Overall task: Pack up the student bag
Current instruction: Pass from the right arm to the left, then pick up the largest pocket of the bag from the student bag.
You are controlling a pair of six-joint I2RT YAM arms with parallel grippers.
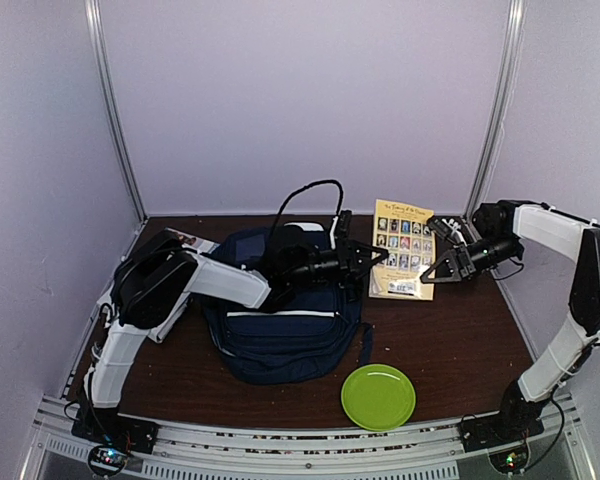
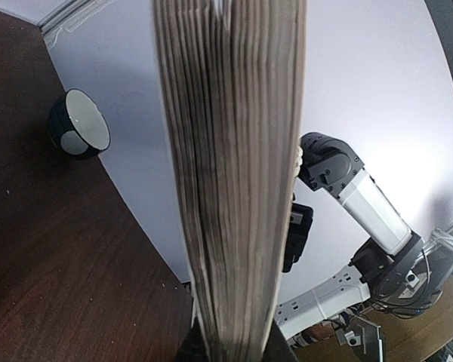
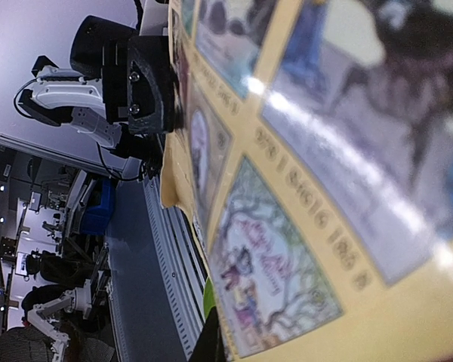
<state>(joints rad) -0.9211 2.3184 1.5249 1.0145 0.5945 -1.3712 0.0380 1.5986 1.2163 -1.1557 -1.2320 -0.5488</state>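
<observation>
Handling the student bag (image 1: 280, 335): soft, will sag

Sits just behind-left of the green plate (image 1: 378, 396). My read: limp, light fabric; pinch the top rim or a strap, not the body. Navy, white stripe, white patch on top. Behind the plate, left gripper (image 1: 370, 258) straddles the page edge of the book (image 1: 404, 250), clamp unclear; right gripper (image 1: 438, 265) fingers most likely pinching its other edge.
</observation>
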